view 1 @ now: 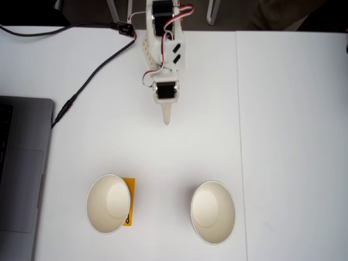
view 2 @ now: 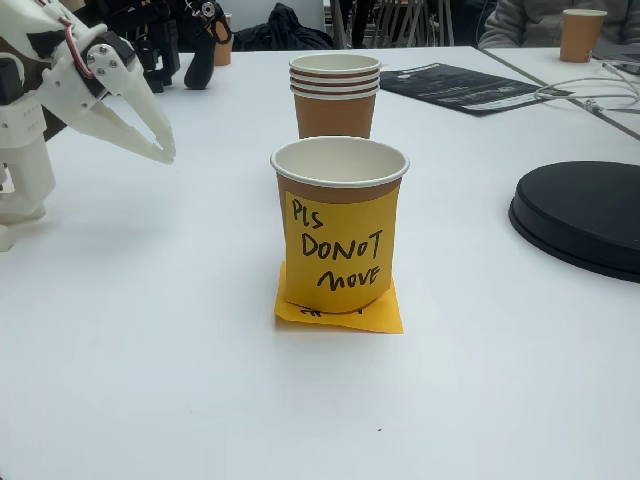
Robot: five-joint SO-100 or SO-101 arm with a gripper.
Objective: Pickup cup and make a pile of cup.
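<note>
Two white-mouthed paper cups stand near the front edge in a fixed view: the left cup [view 1: 109, 203], with a yellow patch beside it, and the right cup [view 1: 213, 211]. From the side, the near cup [view 2: 340, 225] carries a yellow handwritten note and stands on a yellow sticky sheet. Behind it is a brown cup [view 2: 335, 95] with several nested rims. My gripper [view 1: 166, 120] points toward the cups from the far side, well short of them. In the side view the gripper [view 2: 166, 152] hangs above the table, left of both cups, fingertips together, holding nothing.
A grey laptop [view 1: 22, 168] lies at the left edge, and a black cable [view 1: 87, 81] runs from it toward the arm's base. A black disc [view 2: 585, 215] lies to the right of the cups in the side view, and a dark leaflet [view 2: 460, 85] and a far brown cup [view 2: 583, 33] lie beyond them.
</note>
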